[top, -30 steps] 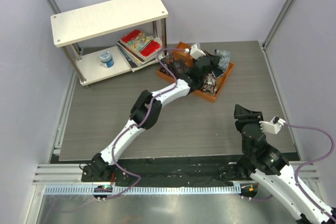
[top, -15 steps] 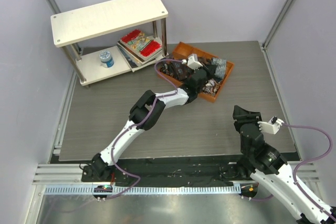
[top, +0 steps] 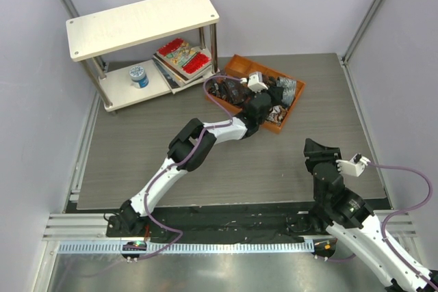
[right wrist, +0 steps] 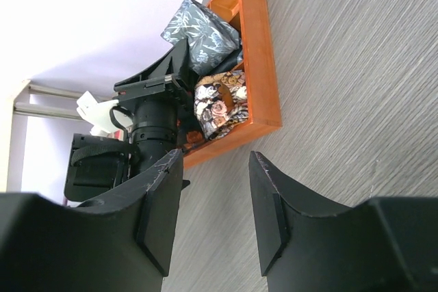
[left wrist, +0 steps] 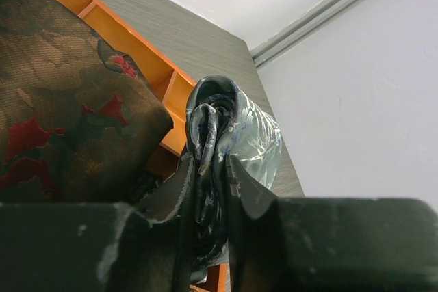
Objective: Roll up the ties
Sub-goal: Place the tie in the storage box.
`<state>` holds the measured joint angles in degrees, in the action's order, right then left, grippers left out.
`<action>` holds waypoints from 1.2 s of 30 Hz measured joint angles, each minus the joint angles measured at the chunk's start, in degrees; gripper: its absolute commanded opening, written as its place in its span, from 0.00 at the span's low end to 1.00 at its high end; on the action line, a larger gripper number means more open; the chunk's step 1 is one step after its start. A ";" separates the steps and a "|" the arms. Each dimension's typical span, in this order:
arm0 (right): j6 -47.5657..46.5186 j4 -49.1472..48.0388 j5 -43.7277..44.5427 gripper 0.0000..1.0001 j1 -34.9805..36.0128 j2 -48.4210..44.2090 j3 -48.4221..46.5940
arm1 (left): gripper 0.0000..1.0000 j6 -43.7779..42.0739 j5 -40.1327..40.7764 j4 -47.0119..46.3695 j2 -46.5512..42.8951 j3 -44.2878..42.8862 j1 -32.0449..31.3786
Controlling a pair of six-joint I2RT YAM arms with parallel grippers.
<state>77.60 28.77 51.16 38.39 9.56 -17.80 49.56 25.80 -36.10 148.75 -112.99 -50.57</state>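
Note:
An orange tray [top: 239, 61] at the back middle holds several rolled ties. My left gripper [top: 272, 97] reaches into it and is shut on a grey-blue tie with pale print [left wrist: 254, 143]. The fabric is pinched between the fingers [left wrist: 239, 189] of the left gripper [left wrist: 209, 184]. A dark tie with red prints [left wrist: 68, 100] lies to its left by the tray rim [left wrist: 147, 65]. In the right wrist view the grey-blue tie [right wrist: 198, 32] and a floral roll [right wrist: 219, 104] sit in the tray [right wrist: 259, 66]. My right gripper [right wrist: 213, 200] is open and empty above bare table, also seen from above [top: 321, 152].
A white two-level shelf [top: 144, 22] stands at the back left. On its lower level are red-patterned books [top: 181, 56] and a blue-and-white jar [top: 139, 75]. Grey walls close the table at the left, right and back.
My left gripper has drawn back a little toward the near side of the tray, still in it. The right arm has barely moved.

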 measured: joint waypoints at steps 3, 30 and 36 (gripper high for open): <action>0.26 0.02 0.20 0.49 0.00 -0.74 0.13 | 0.34 -0.74 0.04 0.17 0.00 -0.02 -0.13; 1.33 1.09 0.70 0.49 0.00 -2.34 0.70 | 0.69 -3.15 0.28 4.68 -0.42 -2.19 -1.09; 1.75 1.77 0.85 0.49 0.00 -3.23 0.70 | 0.70 -3.69 2.34 9.29 -0.66 -4.17 -1.16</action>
<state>79.35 30.55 52.01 38.39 6.33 -17.10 45.87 28.14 -26.81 148.09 -117.16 -51.72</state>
